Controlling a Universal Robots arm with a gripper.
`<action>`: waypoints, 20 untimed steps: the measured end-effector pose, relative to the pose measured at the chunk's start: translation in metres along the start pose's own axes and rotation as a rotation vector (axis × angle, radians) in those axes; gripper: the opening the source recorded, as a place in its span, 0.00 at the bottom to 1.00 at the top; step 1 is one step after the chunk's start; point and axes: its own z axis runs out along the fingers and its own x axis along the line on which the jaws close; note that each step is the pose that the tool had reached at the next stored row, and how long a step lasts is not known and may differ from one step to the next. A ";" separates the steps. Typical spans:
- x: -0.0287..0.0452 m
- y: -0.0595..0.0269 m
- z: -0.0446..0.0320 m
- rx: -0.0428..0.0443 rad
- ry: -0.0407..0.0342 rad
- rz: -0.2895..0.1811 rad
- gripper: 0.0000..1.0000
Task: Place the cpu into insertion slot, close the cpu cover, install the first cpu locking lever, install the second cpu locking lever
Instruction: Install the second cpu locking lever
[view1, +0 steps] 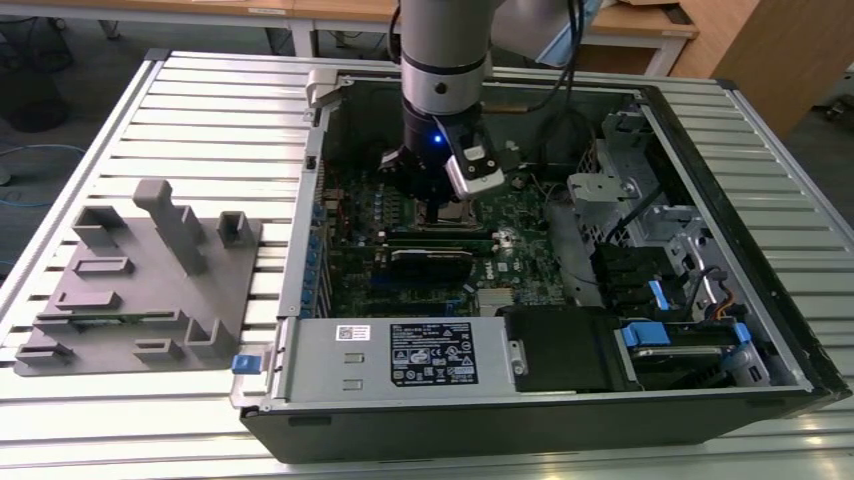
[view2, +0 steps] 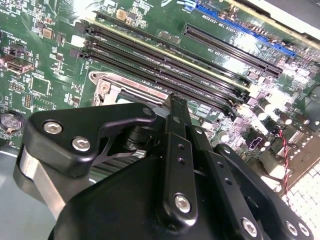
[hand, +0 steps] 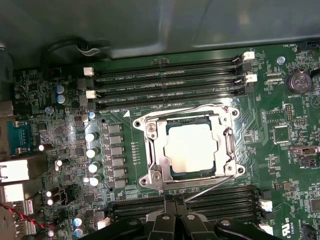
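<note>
The cpu (hand: 194, 148), a dull silver square, lies in the insertion slot (hand: 150, 176) on the green board. The silver cpu cover (hand: 155, 150) lies flat over it, framing the chip through its window. One wire locking lever (hand: 180, 111) runs along the socket's far edge. The other locking lever (hand: 210, 188) slants up from the socket's corner to my fingertips. My gripper (hand: 175, 202) hangs just beside the socket with its black fingers together. It also shows low inside the case (view1: 434, 200) and over the cover's edge (view2: 175, 100). The fingers do not pinch the lever.
Long black memory slots (hand: 165, 85) flank the socket on both sides. The open computer case (view1: 747, 380) holds a grey drive cage (view1: 627, 200) and a power supply (view1: 400, 355). A grey fixture (view1: 134, 290) stands on the slatted table at the exterior view's left.
</note>
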 end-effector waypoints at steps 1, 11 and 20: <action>0.0003 -0.0003 0.0003 0.0002 0.0001 0.000 0.11; 0.0015 -0.0016 0.0032 0.0000 0.0000 0.000 0.11; 0.0023 -0.0018 0.0074 0.0005 0.0002 0.000 0.11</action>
